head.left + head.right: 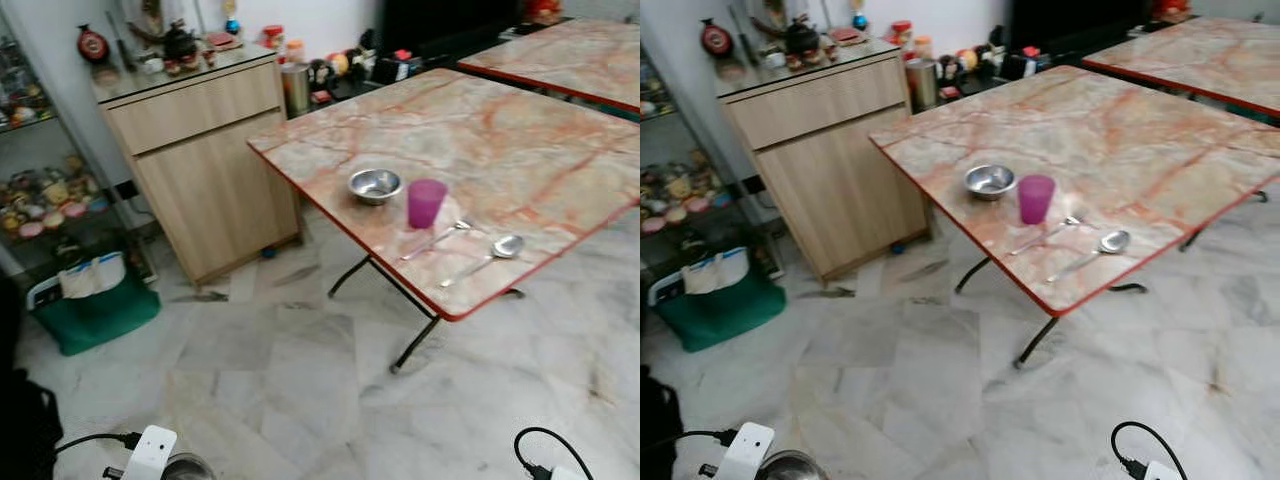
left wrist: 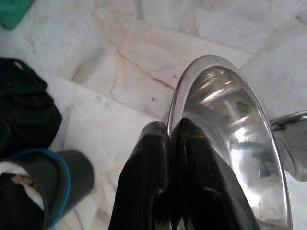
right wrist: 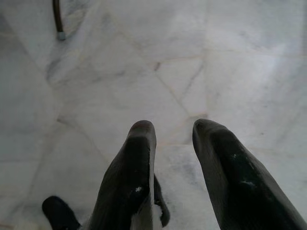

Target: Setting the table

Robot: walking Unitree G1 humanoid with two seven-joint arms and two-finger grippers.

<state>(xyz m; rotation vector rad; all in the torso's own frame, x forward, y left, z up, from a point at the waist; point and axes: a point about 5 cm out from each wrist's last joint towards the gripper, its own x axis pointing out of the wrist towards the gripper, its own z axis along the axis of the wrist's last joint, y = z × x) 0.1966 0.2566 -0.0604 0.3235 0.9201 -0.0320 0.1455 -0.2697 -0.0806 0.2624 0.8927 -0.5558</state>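
Observation:
A marble-patterned folding table (image 1: 520, 140) with a red edge stands ahead to the right. On its near part sit a small steel bowl (image 1: 375, 185), a pink cup (image 1: 426, 203), a fork (image 1: 437, 238) and a spoon (image 1: 495, 252). My left gripper (image 2: 170, 127) is shut on the rim of a shiny steel dish (image 2: 240, 143), held low over the floor; the dish's edge (image 1: 187, 467) peeks in at the bottom of the left eye view. Over bare floor tiles, my right gripper (image 3: 172, 129) hangs open with nothing between its fingers.
A wooden cabinet (image 1: 200, 160) with clutter on top stands at the back left, beside a glass shelf (image 1: 40, 150) and a green bag (image 1: 95, 310). A second table (image 1: 570, 55) is at the far right. Black table legs (image 1: 415, 340) reach down to the marble floor.

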